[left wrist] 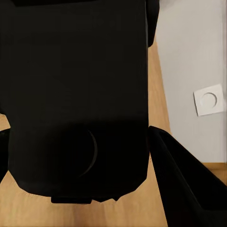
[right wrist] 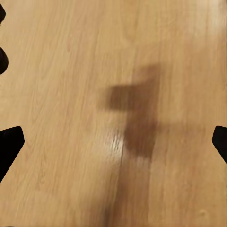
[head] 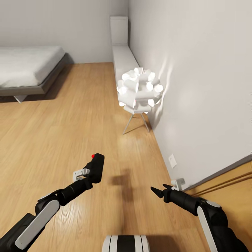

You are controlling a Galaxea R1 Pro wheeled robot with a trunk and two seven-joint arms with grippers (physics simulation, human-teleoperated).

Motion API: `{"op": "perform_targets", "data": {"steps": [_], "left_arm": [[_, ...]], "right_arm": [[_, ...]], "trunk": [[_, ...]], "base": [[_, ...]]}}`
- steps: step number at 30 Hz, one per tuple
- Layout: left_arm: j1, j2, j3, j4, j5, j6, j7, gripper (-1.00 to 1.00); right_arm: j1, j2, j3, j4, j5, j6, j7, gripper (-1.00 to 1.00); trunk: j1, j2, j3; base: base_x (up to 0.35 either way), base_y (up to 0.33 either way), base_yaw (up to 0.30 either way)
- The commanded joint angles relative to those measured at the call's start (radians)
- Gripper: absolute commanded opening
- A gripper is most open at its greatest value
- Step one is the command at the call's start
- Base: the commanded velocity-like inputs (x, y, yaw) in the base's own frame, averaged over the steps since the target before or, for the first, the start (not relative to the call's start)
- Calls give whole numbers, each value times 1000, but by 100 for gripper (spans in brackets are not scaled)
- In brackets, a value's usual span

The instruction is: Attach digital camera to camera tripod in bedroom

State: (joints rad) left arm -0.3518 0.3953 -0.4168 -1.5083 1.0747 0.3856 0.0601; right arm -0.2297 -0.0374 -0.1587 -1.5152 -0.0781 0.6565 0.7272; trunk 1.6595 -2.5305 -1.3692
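Standing in the bedroom, we face the plank floor (head: pixel 70 140), with the grey wall (head: pixel 196 87) close on our right, the bed (head: pixel 28 70) far off to the left and a white ball-shaped lamp (head: pixel 139 91) on thin legs ahead by the wall. We see no tripod from here, so we judge the mounting step not yet begun and a search still ahead of us.

Our left hand (head: pixel 91 175) is pinching the digital camera (head: pixel 97 167), held up over the floor with its red button (head: pixel 92 156) at the top; in the left wrist view the black body (left wrist: pixel 75 104) sits between the fingers (left wrist: pixel 184 179). Our right hand (head: pixel 161 190) hangs spread and holds nothing, its finger tips (right wrist: pixel 9 142) wide apart over bare floor.

Risks, as we judge them: turning could swing an arm into the wall or the lamp, and a jolt could loosen the camera from its pinch and drop it on the floor.
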Motion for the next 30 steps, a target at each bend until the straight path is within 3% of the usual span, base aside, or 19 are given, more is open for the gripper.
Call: {"op": "perform_targets", "data": {"steps": [1,30], "left_arm": [[-1,1,-2,-1,9,2,4,-100],[-1,-6,-2,0,8,1,6,-100]], "right_arm": [[0,0,-1,0,-8,9,0,100],[0,7,-3,1,-8,8,-4,100]], "trunk": [[-1,0,3],[-14,7,115]], "base": [[0,0,0],[0,0,0]]}}
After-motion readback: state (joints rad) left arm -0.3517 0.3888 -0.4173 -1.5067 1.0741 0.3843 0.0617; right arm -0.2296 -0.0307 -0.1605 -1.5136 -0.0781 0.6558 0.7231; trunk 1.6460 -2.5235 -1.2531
